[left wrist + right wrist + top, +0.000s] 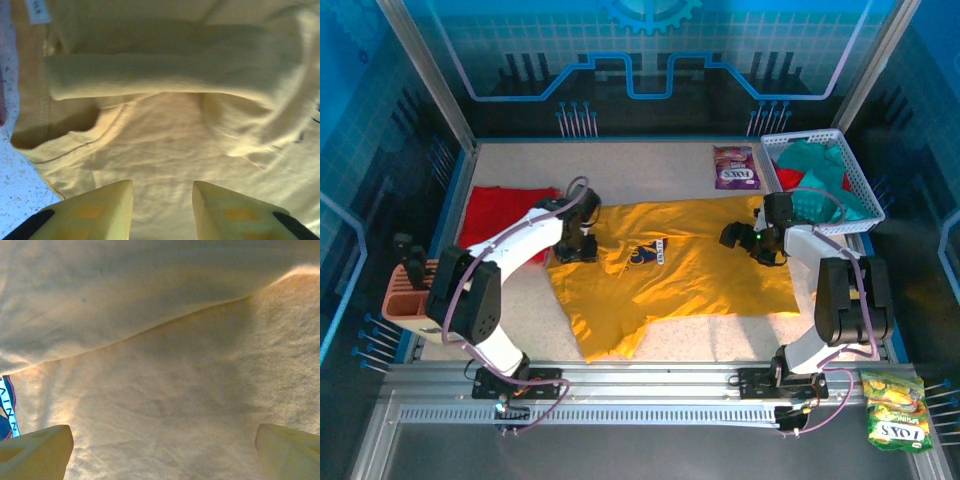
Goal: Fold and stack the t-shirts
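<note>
1. Because the yellow t-shirt point(690, 270) is soft and light, it will flop and wrinkle when lifted, so I think an edge, like a hem or sleeve, is the best place to pinch.
2. It lies spread out in the middle of the table point(520, 165). The red t-shirt point(495, 215) is on its left, and the teal t-shirts point(810, 160) are in the basket point(800, 135) (a white one) at the back right.
3. The left gripper point(162, 187) is right over the collar point(150, 80), fingers a little apart, holding nothing.
4. The right gripper point(164, 440) is over plain yellow cloth, fingers wide apart.
</note>
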